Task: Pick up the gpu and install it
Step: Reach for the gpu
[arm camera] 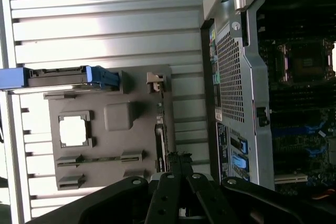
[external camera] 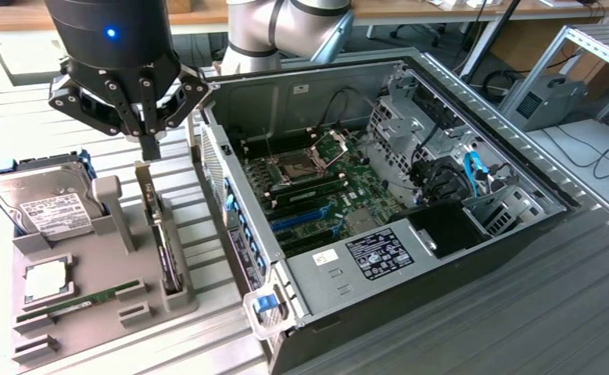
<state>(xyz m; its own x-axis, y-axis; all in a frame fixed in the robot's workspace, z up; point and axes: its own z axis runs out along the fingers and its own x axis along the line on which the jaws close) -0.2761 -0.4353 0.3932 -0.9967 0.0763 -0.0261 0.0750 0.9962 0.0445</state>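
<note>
Exterior view, lower left of the frame: the gpu [external camera: 161, 234] stands on its long edge in a slot of the grey holder [external camera: 95, 266], not yet lifted. It runs from the middle left down towards the bottom edge. The wrist view shows it edge-on [arm camera: 164, 140] as a thin dark strip.

The hand [external camera: 150, 152] hangs in the upper left of the frame, just above the card's upper end. Its fingers are pressed together with nothing between them, and whether the tips touch the card I cannot tell. In the wrist view the hand [arm camera: 178, 160] lines up over the card's edge.

By my reading the step in hand is the approach to the pick, so the install has not begun. A grasp from here would call for the fingers to spread wide enough to straddle the thin card. They would then have to come down squarely along its edge.

Room is tight on both sides. The holder's raised block and the hard drive [external camera: 45, 207] stand close on the frame's left of the card. The perforated rear wall of the open case [external camera: 283, 98] rises just beside it on the frame's right. Straight up looks like the free way out.

Inside the case, at centre frame, the blue slots [external camera: 304, 215] lie uncovered, with cables further right. The slatted tabletop [external camera: 554, 312] is bare at lower right.
</note>
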